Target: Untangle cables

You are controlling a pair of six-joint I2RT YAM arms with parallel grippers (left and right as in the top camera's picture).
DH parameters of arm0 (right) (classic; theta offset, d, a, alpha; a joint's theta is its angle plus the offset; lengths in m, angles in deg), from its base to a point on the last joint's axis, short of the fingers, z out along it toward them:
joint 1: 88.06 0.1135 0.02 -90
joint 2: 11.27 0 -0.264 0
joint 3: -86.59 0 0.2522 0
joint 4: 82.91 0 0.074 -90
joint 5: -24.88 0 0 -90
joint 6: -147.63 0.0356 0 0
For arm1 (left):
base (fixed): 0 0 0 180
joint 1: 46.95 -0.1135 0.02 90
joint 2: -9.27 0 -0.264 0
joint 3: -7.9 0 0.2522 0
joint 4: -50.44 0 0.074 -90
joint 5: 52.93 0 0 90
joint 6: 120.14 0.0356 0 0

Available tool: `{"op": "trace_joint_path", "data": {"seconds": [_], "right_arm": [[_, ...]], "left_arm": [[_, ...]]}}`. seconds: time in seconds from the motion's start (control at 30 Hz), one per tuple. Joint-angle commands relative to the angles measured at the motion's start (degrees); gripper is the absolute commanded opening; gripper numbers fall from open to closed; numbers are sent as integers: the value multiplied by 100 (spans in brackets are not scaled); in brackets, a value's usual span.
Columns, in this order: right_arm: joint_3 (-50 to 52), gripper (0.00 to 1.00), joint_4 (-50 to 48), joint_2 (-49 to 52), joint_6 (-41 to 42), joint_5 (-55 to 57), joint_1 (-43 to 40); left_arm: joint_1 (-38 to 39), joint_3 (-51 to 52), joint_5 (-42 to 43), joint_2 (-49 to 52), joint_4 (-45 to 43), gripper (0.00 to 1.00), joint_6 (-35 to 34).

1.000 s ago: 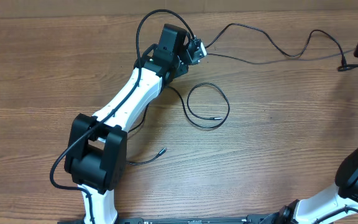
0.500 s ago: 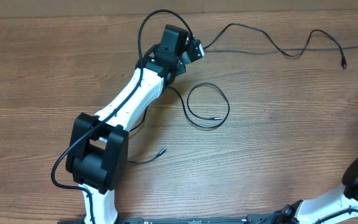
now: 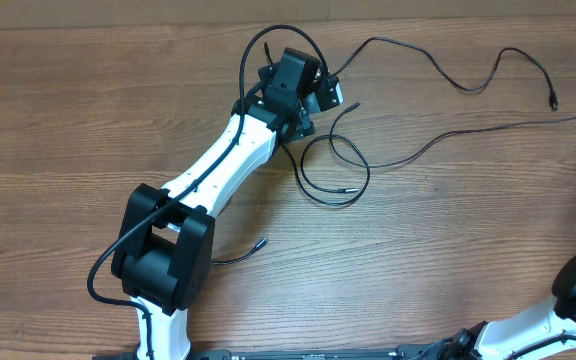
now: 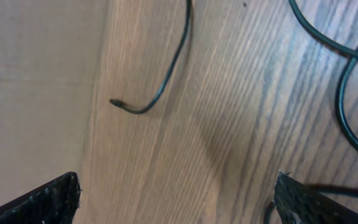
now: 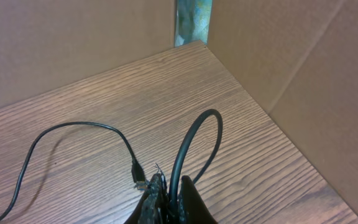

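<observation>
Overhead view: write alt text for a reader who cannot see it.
The left arm reaches across a wooden table, its pincer open by thin black cables. One cable forms a loop; two more trail off towards the right.

Wood-grain table (image 3: pixel 448 250) beneath me, brown, evenly lit. Plain cardboard walls (image 5: pixel 73 37) box in my far corner. Narrow gap (image 5: pixel 193 18) between panels shows bluish-green beyond.
</observation>
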Motion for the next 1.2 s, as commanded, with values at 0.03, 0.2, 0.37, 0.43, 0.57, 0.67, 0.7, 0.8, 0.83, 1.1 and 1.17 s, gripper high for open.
{"op": "trace_joint_path", "data": {"seconds": [0.03, 0.2, 0.37, 0.43, 0.57, 0.67, 0.7, 0.8, 0.83, 1.1, 1.17], "right_arm": [[-74, 6, 2, 48, 26, -37, -15], [-74, 54, 0, 48, 28, -37, -15], [-74, 85, 0, 48, 28, -37, -15], [-74, 98, 2, 48, 28, -37, -15], [-74, 100, 48, 48, 28, -70, -15], [-76, 100, 162, 48, 24, -411, -15], [-76, 100, 229, 48, 2, -649, -15], [-76, 100, 444, 48, -79, -1445, -15], [-76, 100, 527, 48, -81, -1781, -15], [-76, 100, 1401, 46, -83, -3687, 181], [-76, 100, 1818, 46, -356, -3705, 374]], "left_arm": [[-35, -35, 66, 70, 111, 99, 22], [-35, -35, 68, 72, 131, 100, 15], [-35, -35, 68, 70, 129, 99, -205], [-35, -35, 72, 70, 127, 99, -321], [-35, -35, 74, 70, 98, 100, -551], [-44, -35, 177, 46, 83, 99, -859], [-57, -35, 258, 13, 87, 100, -970], [-186, -35, 581, -140, 85, 99, -1432], [-256, -35, 706, -223, 87, 99, -1611], [-872, -35, 868, -710, 393, 100, -2474], [-968, -35, 866, -726, 636, 99, -2472]]}}
